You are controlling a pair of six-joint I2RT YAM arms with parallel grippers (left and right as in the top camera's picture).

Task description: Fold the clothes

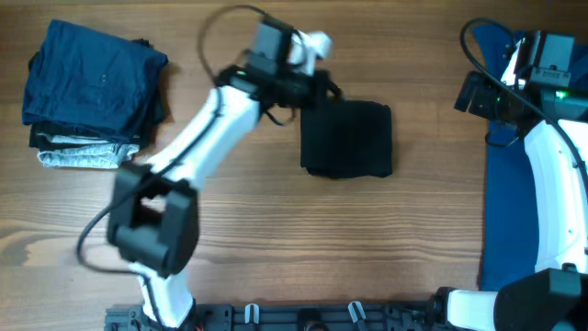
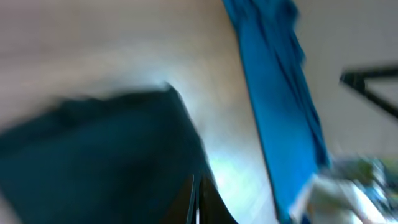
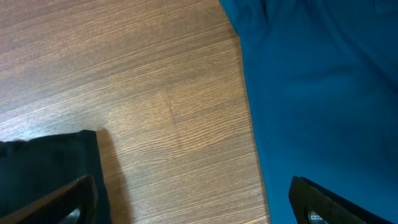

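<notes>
A black shirt lies folded into a small rectangle on the wooden table, right of centre. My left gripper is at its top left corner. In the blurred left wrist view the fingers are pressed together over the black fabric; whether they pinch cloth I cannot tell. My right gripper is wide open and empty at the far right, its fingers spread above the left edge of the bright blue shirt.
A stack of folded clothes, dark blue on top and grey at the bottom, sits at the far left. The blue shirt lies along the table's right edge under the right arm. Cables loop above both arms.
</notes>
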